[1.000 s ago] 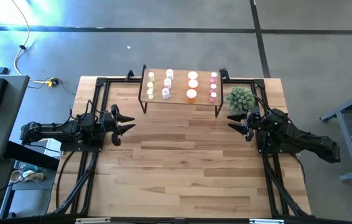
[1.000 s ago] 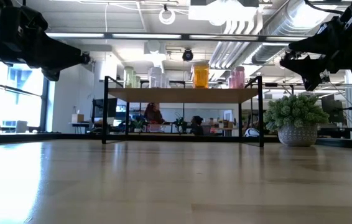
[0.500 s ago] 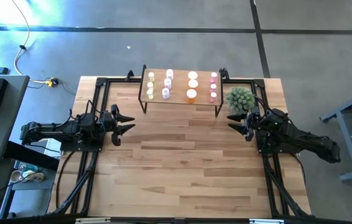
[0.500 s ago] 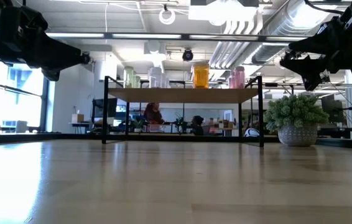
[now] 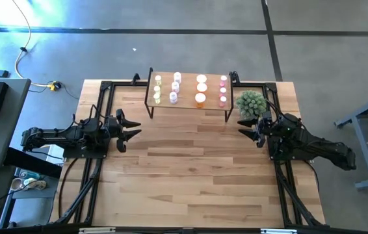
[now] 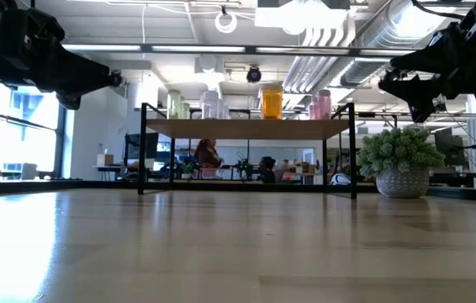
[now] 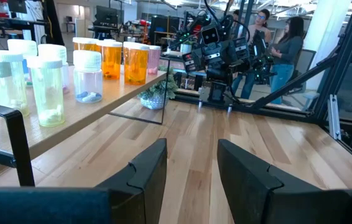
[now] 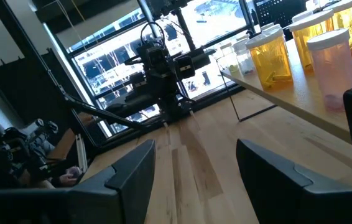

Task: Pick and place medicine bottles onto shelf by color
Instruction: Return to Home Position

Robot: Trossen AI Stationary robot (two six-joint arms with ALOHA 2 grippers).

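Nothing has moved since a second ago; left gripper [image 5: 129, 130] and right gripper [image 5: 244, 129] sit part open and empty, so keep both clear of the shelf [image 5: 187, 104] and medicine bottles [image 5: 200, 99]

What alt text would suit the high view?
Seen from above, a shelf at the table's far edge holds medicine bottles in colour-sorted rows. The left gripper and right gripper sit open and empty at the sides, a potted plant beside the right one.

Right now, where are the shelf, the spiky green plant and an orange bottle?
shelf [image 5: 188, 91]: high view, bare middle of its wooden top.
plant [image 5: 250, 104]: high view, middle of its foliage.
orange bottle [image 6: 271, 105]: low view, its orange body.
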